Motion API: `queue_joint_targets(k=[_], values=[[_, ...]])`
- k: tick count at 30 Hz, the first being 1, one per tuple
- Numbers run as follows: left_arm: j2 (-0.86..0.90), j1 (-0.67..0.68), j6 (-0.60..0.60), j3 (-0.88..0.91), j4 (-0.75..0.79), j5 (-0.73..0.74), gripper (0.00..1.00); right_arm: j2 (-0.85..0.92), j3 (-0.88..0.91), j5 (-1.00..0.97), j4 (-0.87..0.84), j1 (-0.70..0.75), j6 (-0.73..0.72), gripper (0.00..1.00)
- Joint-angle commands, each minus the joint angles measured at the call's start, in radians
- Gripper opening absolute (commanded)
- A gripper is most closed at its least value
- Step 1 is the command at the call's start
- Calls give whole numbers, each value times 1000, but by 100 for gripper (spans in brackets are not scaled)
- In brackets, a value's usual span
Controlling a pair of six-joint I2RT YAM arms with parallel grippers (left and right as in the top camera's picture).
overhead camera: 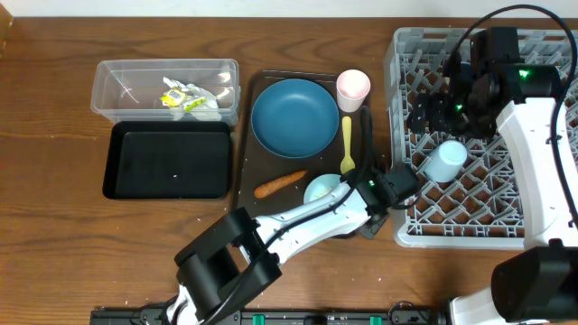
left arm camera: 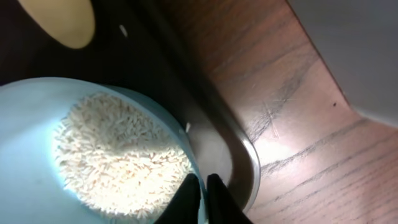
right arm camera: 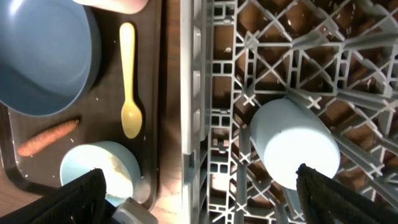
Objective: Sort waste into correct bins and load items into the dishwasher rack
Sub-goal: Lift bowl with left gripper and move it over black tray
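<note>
Rt gripper (right arm camera: 199,180) fingers (right arm camera: 81,199) spread wide, at the bottom corners. Light blue cup (right arm camera: 295,146) lies among pegs of grey rack (right arm camera: 211,74), base toward cam. Left of rack, on dark tray (right arm camera: 152,124): yellow spoon (right arm camera: 129,81), blue plate (right arm camera: 43,56), carrot (right arm camera: 46,138), pale-blue bowl (right arm camera: 93,171) w/ rice (right arm camera: 119,167) (pink cup (right arm camera: 112,5) cut off at top edge).

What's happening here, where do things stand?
Left gripper pinches the rim of the rice-filled bowl on the brown tray. Right gripper hangs open over the rack, where the light blue cup lies. Paper is in the clear tub; carrot, plate, pink cup and spoon sit on the tray.
</note>
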State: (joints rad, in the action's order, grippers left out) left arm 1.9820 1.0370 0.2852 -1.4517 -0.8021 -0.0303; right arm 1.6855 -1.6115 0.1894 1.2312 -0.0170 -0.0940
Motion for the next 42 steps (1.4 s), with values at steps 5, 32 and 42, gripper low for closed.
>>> queue_joint_targets(k=[5,32,42], values=[[4,-59,-6,-71,-74,-7,6,-18,-21,-6,11,13,21,96],[-310,-253,35,-78,-218,11,6,-18,-21,-6,14,14,21,96],[-385,-497,21,-78,-266,82,6,-18,-21,-5,14,14,21,96]])
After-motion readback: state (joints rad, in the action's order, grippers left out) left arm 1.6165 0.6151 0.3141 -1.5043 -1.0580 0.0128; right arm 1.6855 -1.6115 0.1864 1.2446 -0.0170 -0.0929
